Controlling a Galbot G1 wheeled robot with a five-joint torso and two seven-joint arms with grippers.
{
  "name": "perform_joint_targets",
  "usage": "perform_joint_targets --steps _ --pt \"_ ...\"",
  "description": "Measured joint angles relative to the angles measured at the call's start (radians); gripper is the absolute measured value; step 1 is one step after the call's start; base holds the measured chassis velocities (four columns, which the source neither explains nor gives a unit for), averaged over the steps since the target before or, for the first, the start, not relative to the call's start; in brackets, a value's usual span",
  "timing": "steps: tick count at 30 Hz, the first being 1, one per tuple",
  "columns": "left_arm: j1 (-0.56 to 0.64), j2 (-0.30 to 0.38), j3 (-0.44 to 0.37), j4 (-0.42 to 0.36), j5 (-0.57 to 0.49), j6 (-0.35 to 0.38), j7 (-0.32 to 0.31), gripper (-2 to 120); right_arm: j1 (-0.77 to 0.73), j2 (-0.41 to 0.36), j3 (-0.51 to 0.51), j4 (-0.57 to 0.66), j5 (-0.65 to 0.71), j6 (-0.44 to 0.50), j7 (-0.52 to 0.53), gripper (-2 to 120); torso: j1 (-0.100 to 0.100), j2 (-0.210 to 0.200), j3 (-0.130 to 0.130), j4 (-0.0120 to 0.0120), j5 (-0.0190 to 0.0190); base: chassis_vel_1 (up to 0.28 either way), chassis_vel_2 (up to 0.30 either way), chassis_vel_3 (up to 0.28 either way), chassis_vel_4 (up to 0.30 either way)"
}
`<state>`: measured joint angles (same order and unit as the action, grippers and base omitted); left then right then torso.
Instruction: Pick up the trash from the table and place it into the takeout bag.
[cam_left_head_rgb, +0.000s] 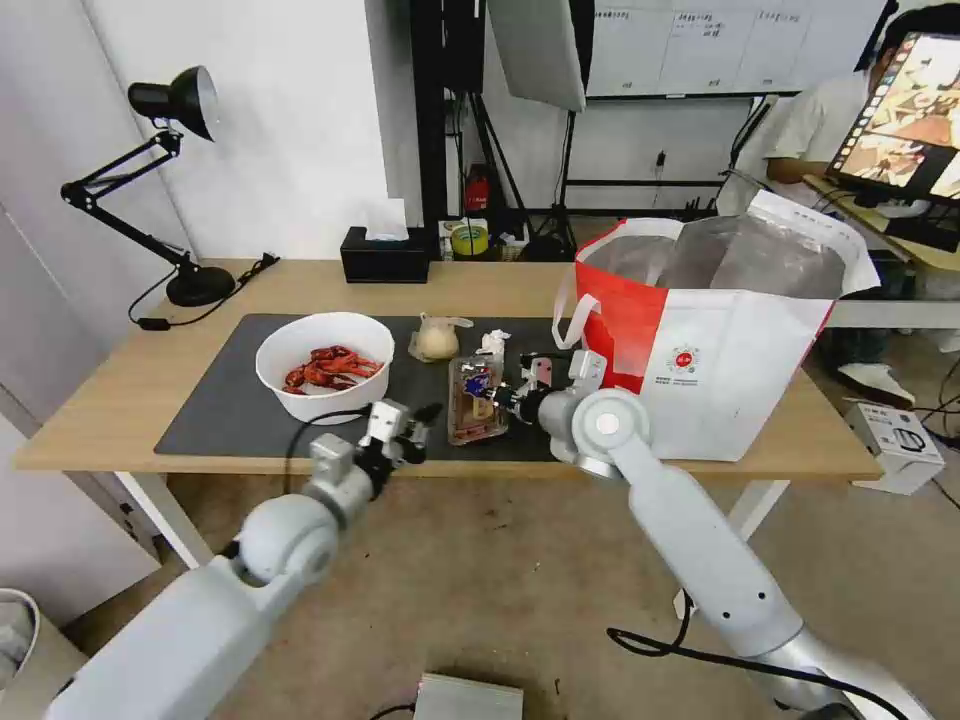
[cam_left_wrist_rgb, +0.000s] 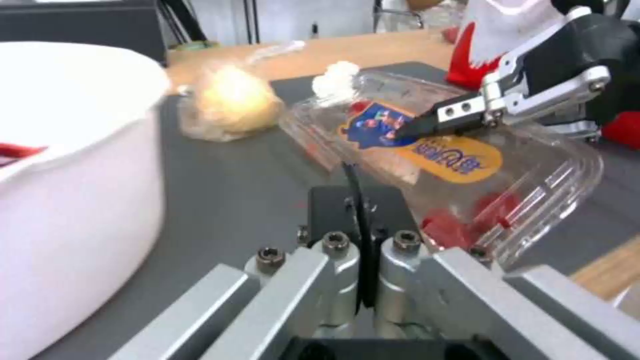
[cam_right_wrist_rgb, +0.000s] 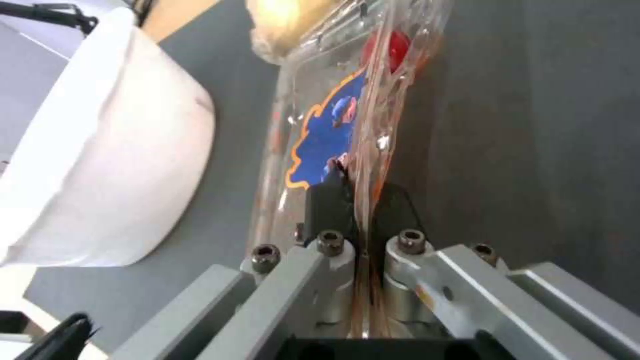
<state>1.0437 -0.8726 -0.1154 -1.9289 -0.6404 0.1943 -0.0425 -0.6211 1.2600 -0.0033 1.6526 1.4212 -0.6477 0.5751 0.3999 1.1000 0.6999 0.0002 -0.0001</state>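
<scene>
Right wrist view is showing the right gripper (cam_right_wrist_rgb: 357, 192) clamping the clear tomato tray's (cam_right_wrist_rgb: 333, 125) edge on the grey mat (cam_right_wrist_rgb: 520, 125); lifting slowly should be keeping the lid closed. The left gripper (cam_left_head_rgb: 418, 432), jaws together and empty, is moving beside the crayfish bowl (cam_left_head_rgb: 325, 365); the takeout bag (cam_left_head_rgb: 715, 335) is standing open nearby.

Black desk lamp (cam_left_head_rgb: 170, 110), tissue box (cam_left_head_rgb: 384, 257)

White wall (cam_left_head_rgb: 300, 130), black desk lamp (cam_left_head_rgb: 175, 100)

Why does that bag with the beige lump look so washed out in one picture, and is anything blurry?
Left wrist view: the knotted clear bag is overexposed and out of focus, and the white bowl blurs nearby. Head view: the same bag looks evenly lit. Right wrist view: the clear tray is slightly soft.
</scene>
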Motion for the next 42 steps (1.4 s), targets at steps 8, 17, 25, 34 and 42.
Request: perform_joint_targets --steps 8,17,25,34,42 --pt "0.173 -0.002 -0.147 -0.093 0.019 -0.027 -0.001 13 -0.026 -0.019 0.014 0.058 -0.012 0.015 -0.036 0 0.0 0.0 0.0 0.0 0.0 0.0 0.0 0.0 0.0" --pt "0.325 -0.026 -0.285 -0.154 0.03 -0.047 0.0 49 -0.091 -0.087 0.071 0.21 -0.025 0.019 -0.073 0 0.0 0.0 0.0 -0.0001 0.0001 0.0 0.0 0.0 0.0" --pt "0.366 -0.057 -0.3 -0.161 0.056 -0.057 0.0 74 -0.143 -0.164 0.141 0.338 0.003 0.035 -0.125 0 0.0 0.0 0.0 -0.0003 0.0002 0.0 0.0 0.0 0.0" --pt "0.39 -0.069 -0.3 -0.167 0.081 -0.058 0.0 99 -0.025 -0.279 0.251 0.476 0.185 0.088 -0.094 0 0.0 0.0 0.0 -0.0003 0.0003 0.0 0.0 0.0 0.0" --pt "0.392 -0.074 -0.297 -0.169 0.084 -0.059 0.0 100 0.096 -0.353 0.305 0.451 0.316 0.128 -0.033 0 0.0 0.0 0.0 -0.0001 0.0002 0.0 0.0 0.0 0.0"
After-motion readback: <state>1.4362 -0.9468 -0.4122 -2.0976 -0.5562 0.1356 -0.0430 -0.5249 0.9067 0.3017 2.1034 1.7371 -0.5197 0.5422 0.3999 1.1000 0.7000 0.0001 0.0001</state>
